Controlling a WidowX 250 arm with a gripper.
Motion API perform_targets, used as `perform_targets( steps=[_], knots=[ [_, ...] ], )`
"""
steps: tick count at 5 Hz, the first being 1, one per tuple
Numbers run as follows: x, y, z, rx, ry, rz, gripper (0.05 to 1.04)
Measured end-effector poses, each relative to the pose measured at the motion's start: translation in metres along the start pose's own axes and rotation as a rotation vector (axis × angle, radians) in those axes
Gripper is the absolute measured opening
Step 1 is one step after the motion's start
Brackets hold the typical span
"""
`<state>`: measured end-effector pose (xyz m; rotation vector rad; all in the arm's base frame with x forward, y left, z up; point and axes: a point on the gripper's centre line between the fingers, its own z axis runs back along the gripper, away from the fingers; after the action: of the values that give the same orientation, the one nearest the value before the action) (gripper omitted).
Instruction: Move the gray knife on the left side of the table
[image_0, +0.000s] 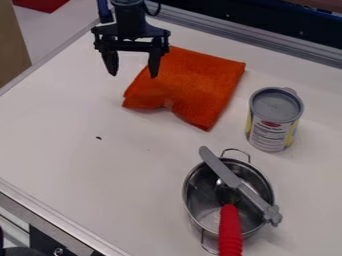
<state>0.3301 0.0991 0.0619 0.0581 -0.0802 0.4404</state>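
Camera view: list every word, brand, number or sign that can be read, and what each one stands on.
Cylindrical can with a gray top: a red oval emblem and lines of dark print below it, all too small to read.
Gray knife, silver metal pot, orange cloth: no print seen.

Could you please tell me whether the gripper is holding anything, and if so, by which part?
Nothing is held: the gripper is open with nothing between its fingers, and the gray knife lies across the metal pot.
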Motion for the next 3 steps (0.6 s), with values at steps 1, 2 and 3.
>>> perform_targets(
  steps=[1, 2, 3],
  knots=[
    [-0.006, -0.001, -0.009, -0.001, 0.033, 0.001, 0.999],
    [-0.025, -0.009, -0.016, -0.033, 0.085, 0.015, 0.999],
    [-0.035, -0.019, -0.002, -0.099, 0.083, 0.089, 0.999]
  ],
)
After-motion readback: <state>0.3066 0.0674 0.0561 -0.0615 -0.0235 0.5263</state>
